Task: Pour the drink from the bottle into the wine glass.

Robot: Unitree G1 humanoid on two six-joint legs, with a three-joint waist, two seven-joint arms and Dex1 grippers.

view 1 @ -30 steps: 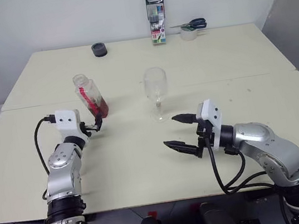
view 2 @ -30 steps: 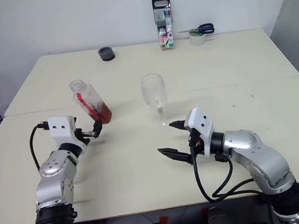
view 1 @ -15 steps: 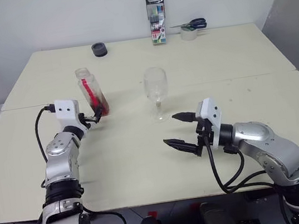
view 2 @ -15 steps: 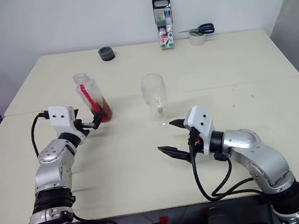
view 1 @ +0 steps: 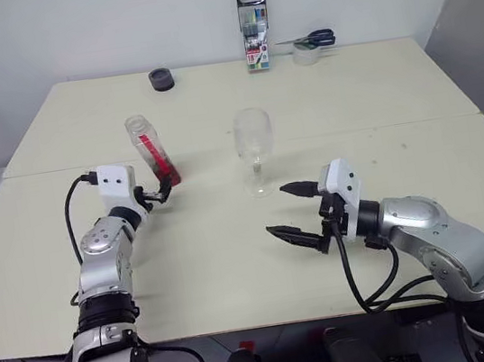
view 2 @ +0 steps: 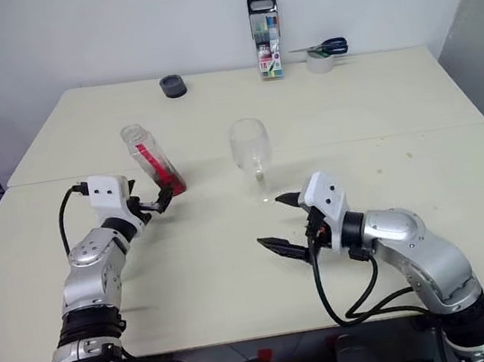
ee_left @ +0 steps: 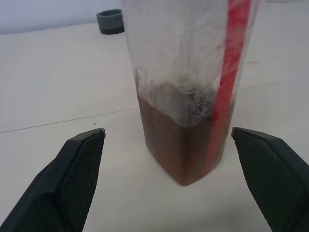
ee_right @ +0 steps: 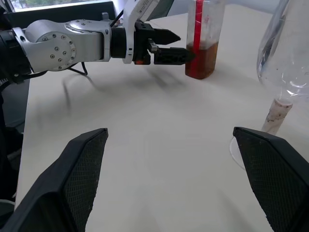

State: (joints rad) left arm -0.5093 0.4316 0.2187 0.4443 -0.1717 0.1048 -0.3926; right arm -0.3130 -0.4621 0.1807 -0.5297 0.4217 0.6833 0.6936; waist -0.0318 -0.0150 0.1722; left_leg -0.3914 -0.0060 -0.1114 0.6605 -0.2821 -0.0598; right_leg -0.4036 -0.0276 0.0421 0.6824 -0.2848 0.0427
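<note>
A small clear plastic bottle (view 1: 153, 151) with a red label strip and a little reddish-brown drink (ee_left: 186, 152) at its base stands on the cream table (view 1: 236, 264), left of a clear stemmed wine glass (view 1: 254, 150). The left gripper (view 1: 166, 190) sits at the bottle's foot with fingers spread wide and not gripping; the right gripper (view 1: 292, 212) hovers open near the glass. The step appears to be the reach for the bottle: next the fingers should straddle the body and close before lifting.
</note>
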